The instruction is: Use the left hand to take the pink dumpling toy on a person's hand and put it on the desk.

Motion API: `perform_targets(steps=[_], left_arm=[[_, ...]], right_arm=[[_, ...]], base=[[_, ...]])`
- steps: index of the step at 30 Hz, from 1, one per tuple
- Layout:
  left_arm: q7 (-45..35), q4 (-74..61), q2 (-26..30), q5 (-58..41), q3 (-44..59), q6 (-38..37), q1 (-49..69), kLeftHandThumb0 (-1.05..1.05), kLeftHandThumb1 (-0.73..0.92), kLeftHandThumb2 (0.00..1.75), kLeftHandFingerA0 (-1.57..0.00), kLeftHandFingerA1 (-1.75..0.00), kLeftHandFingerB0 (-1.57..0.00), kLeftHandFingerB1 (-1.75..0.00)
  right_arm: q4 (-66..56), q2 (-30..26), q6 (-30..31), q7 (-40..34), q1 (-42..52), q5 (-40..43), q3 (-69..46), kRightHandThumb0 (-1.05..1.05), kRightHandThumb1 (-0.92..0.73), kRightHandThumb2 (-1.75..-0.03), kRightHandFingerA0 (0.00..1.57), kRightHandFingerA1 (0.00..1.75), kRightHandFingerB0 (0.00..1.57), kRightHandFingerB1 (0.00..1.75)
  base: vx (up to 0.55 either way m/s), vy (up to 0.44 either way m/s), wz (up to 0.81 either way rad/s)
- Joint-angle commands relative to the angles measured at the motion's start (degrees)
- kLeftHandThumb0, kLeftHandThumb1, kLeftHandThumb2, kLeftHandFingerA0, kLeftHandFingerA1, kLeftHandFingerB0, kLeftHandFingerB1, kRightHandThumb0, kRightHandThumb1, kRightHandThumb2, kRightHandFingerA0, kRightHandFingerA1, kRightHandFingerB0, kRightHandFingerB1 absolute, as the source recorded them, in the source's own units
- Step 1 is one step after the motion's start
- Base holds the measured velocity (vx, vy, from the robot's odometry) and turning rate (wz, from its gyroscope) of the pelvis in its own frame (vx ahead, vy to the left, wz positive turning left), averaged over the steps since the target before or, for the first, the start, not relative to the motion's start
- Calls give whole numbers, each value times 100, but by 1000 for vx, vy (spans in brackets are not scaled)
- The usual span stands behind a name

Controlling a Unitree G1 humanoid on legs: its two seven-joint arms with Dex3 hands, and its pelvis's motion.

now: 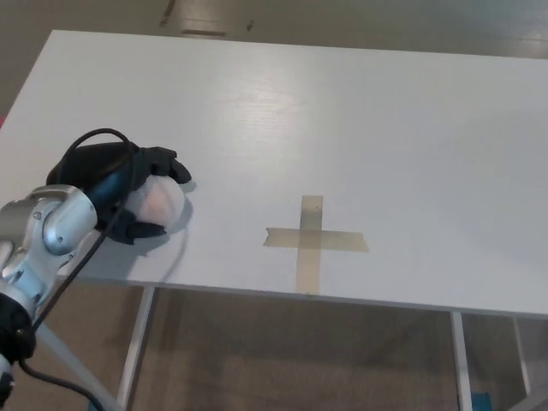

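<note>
Pale pink, rounded dumpling toy (pixel 161 204) found low over the near-left part of the white rectangular desk (pixel 360 128), close to its front edge. Held in the black three-fingered left hand (pixel 128 184), fingers (pixel 167 163) curled over the top and another black digit tucked beneath, closed around the toy. Contact between toy and desk surface could not be confirmed; only a narrow shadow noted directly beneath and to the right.

No containers seen on the desk.

Cross of olive-tan tape strips (pixel 314 241) stuck flat on the desk, right of the toy and well apart from it, near the front edge. Nothing observed between toy and tape. Silver-grey wrist and forearm (pixel 47 231) entered from the lower left, with a black cable (pixel 90 141) looped over the back of the hand and trailing down past the forearm. White metal desk legs (pixel 137 351) and brownish floor (pixel 300 351) visible under the front edge.

Underside of the toy hidden by the hand. Forearm cut off at the left border. Right end of the desk cut off by the picture's edge. Right hand not seen.
</note>
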Motion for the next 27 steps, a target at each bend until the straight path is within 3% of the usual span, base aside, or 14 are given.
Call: perform_targets(steps=[1,2,3,4,5,6,7,10,11,27], left_arm=[[33,-121,-97,59,-76,65,135,-27,76,62,-84,-97,-58,-42],[26,-153,-130,16,-55,67,168,-25,76,62,-83,-99,-69,-47],[27,-163,-160,-29,-31,69,203,-27,70,61,-85,-86,-62,-44],[28,-165,-172,-49,-19,70,221,-27,70,61,-85,-86,-62,-44],[-62,-186,-186,-102,-6,101,297,-55,53,76,-25,-43,-12,-36],[-178,-213,-188,-145,-2,139,370,-55,53,76,-25,-43,-12,-36],[-413,-280,-163,-152,-21,296,354,-84,52,85,0,0,0,-5],[-874,-417,-126,-142,-52,665,234,-84,49,86,0,0,0,-6],[-910,-450,-117,-110,-62,740,207,-91,56,58,0,0,0,-6],[-1612,-2147,101,-346,357,1478,245,-94,55,60,0,0,0,-1]], right_arm=[[19,-31,51,19,58,52,-38,-23,-67,-60,60,44,54,43],[20,-45,50,22,69,60,-50,-23,-67,-60,60,44,54,43],[20,-51,45,29,93,69,-61,-23,-67,-60,59,44,55,43],[19,-51,41,34,107,72,-65,-23,-67,-60,59,44,55,43],[23,-46,27,44,153,75,-72,-23,-67,-60,60,44,55,44],[29,-39,16,50,191,74,-76,-23,-67,-60,60,44,55,44],[32,-37,28,37,179,61,-66,-23,-67,-60,60,44,56,44],[33,-47,59,19,105,36,-55,-23,-67,-60,60,44,56,44],[32,-45,70,32,91,56,-74,-23,-67,-60,60,44,56,44],[42,-2,85,51,223,31,-64,-23,-66,-60,60,44,55,44]], base=[[0,0,0],[0,0,0],[0,0,0],[0,0,0],[0,0,0],[0,0,0],[0,0,0],[0,0,0],[0,0,0],[0,0,0]])
